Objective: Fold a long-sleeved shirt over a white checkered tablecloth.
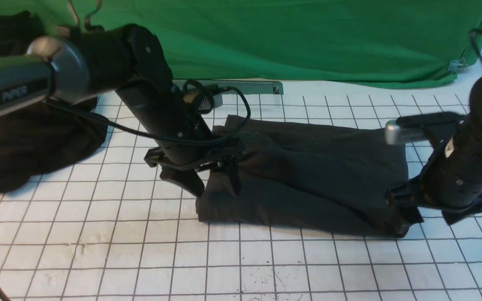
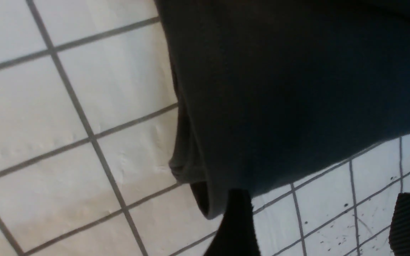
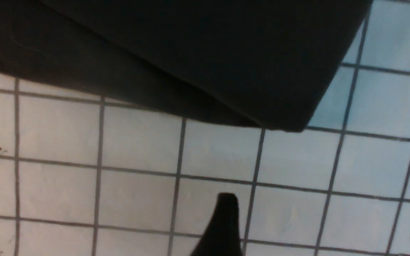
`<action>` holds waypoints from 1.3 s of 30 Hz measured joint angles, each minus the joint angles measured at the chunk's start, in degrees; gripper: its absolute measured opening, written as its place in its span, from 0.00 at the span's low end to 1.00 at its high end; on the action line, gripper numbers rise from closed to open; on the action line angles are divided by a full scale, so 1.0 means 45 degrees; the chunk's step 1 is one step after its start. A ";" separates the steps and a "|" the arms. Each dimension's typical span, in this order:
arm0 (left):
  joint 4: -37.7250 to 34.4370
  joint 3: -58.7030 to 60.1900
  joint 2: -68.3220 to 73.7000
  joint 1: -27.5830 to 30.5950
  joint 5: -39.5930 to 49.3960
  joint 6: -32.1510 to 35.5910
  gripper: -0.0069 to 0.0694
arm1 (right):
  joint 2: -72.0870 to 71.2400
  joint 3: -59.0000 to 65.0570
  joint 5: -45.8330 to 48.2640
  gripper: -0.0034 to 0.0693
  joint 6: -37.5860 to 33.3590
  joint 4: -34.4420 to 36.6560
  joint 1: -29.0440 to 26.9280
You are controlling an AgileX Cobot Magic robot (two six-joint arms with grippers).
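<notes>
Green cloth (image 1: pixel 308 37) hangs behind; black fabric heap (image 1: pixel 36 142) lies left.

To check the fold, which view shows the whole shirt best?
The front view: the shirt lies there nearly whole, folded on the tablecloth. Each wrist view shows only one corner of it.

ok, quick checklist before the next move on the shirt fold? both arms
1. Left end effector open, only tablecloth between its fingers: ok.
2. Right end effector open, nothing held: ok.
3. Long-sleeved shirt folded into a rectangle, wholly on the tablecloth: ok.
4. Left end effector's finger clear of the shirt's corner: cannot tell; it overlaps the hem in the left wrist view.
5. Top layer flat: not ok; ridges run across it.
6. Dark cloth heap on the robot's left apart from the shirt: ok.
</notes>
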 joint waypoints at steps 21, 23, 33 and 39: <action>-0.1450 0.0000 0.1378 0.0000 -0.0041 -0.0130 0.43 | 0.2005 0.0000 -0.2218 0.31 -0.0790 0.0156 0.0000; -0.1406 0.0000 0.1440 0.0000 0.0032 -0.0392 0.30 | 0.2020 0.0000 -0.2202 0.16 -0.0903 0.0110 0.0000; -0.1141 0.0255 0.0280 -0.0084 0.1635 -0.0618 0.12 | 0.0910 0.0000 -0.0129 0.08 -0.1373 0.0238 0.0014; -0.0860 0.1349 -0.1167 -0.0611 0.1931 -0.1225 0.12 | -0.0573 0.0000 0.1581 0.08 -0.1489 0.0420 0.0014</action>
